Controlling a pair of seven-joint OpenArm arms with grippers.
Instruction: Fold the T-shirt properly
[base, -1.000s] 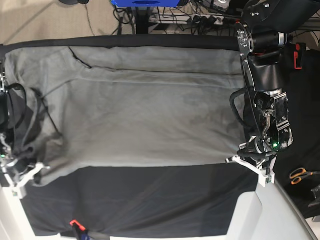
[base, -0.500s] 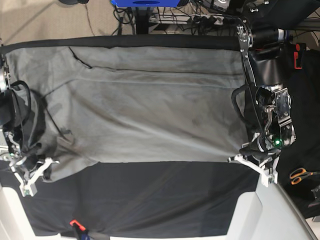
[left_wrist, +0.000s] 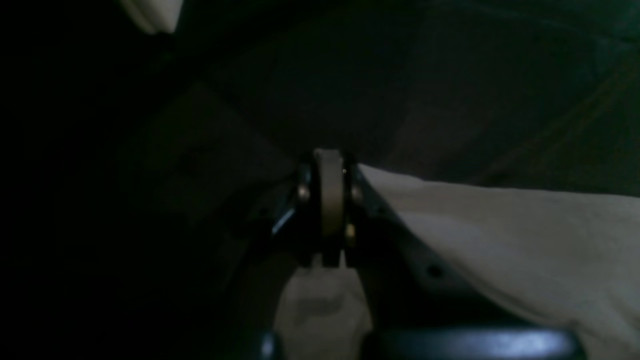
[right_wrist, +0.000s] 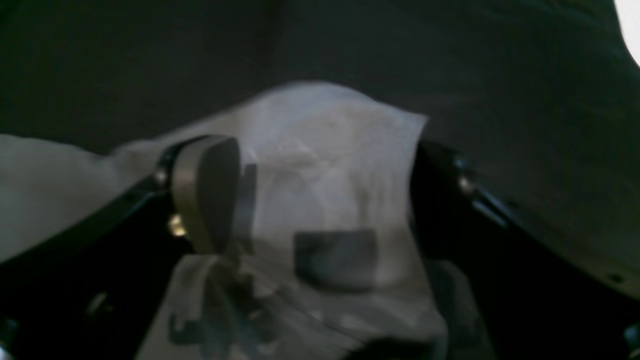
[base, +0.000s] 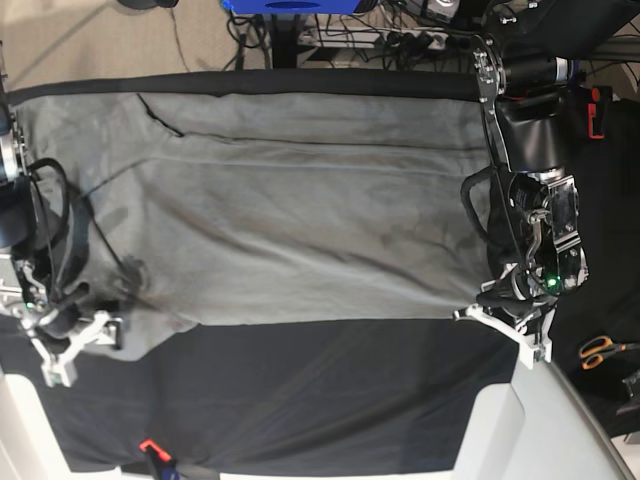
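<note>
The grey T-shirt (base: 300, 220) lies spread and wrinkled over the far half of the black table cloth (base: 320, 400). My left gripper (base: 497, 318) is at the shirt's near right corner. In the left wrist view its fingers stand together (left_wrist: 330, 165), shut on the T-shirt's edge, and pale cloth (left_wrist: 500, 240) trails off to the right. My right gripper (base: 75, 345) is at the shirt's near left corner. In the blurred right wrist view its fingers (right_wrist: 205, 190) stand wide apart and the gripper (right_wrist: 317, 145) has bunched cloth (right_wrist: 50, 190) lying between them. The collar label is out of view.
Orange-handled scissors (base: 600, 350) lie at the right edge. A small red-tipped clamp (base: 150, 447) sits on the near table edge. White table corners (base: 500, 430) show near the front. Cables and a blue object (base: 290, 6) lie beyond the far edge.
My right gripper has moved rightward along the shirt's near left corner, and the cloth there has bunched up. The left arm has barely moved.
</note>
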